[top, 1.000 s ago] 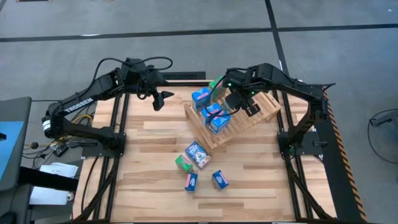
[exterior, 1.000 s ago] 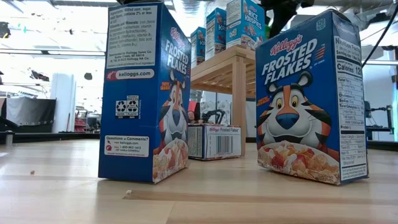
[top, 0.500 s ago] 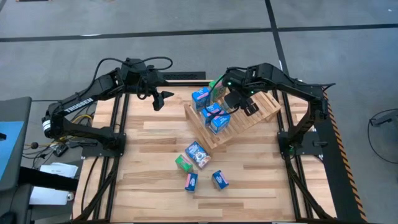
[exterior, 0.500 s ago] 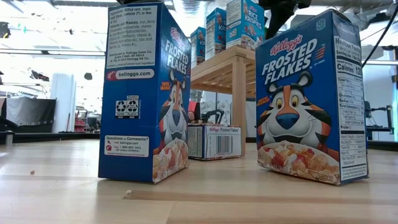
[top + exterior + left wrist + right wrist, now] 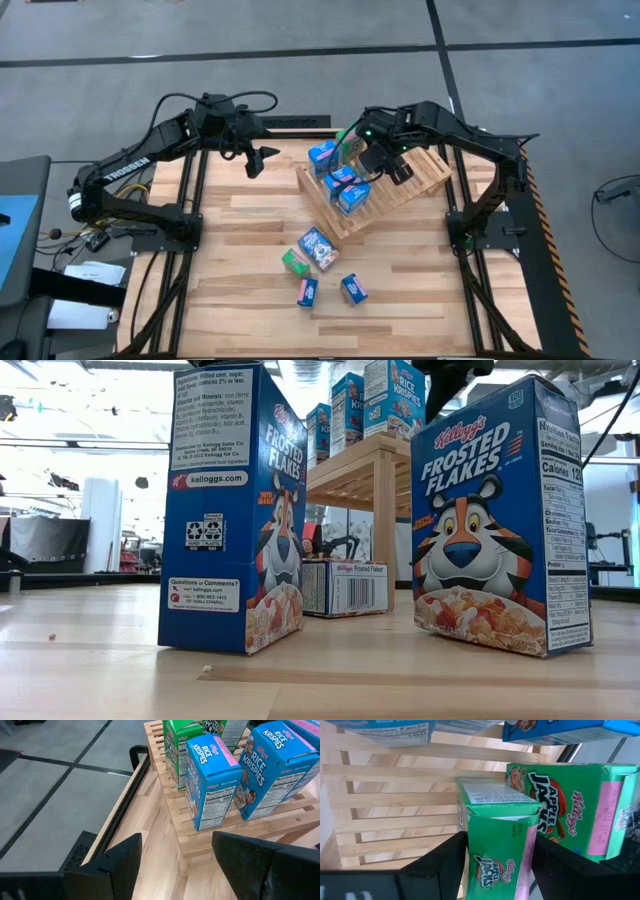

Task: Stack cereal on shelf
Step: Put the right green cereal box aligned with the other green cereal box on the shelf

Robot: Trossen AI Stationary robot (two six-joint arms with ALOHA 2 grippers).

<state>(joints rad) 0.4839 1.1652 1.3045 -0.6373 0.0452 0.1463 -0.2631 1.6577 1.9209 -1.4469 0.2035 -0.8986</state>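
Table [image 5: 420,290]: one, plank top. Shelf [image 5: 420,180]: one slatted rack, tilted, on the table's far half, just right of the middle. Cereal: three blue boxes [image 5: 340,180] and two green boxes [image 5: 350,140] on the shelf; four boxes [image 5: 318,247] loose on the table in front. Left pincer [image 5: 258,160]: fingers apart, empty, near the far left edge. Right pincer [image 5: 497,865]: fingers set either side of a green Apple Jacks box [image 5: 495,820] on the shelf.
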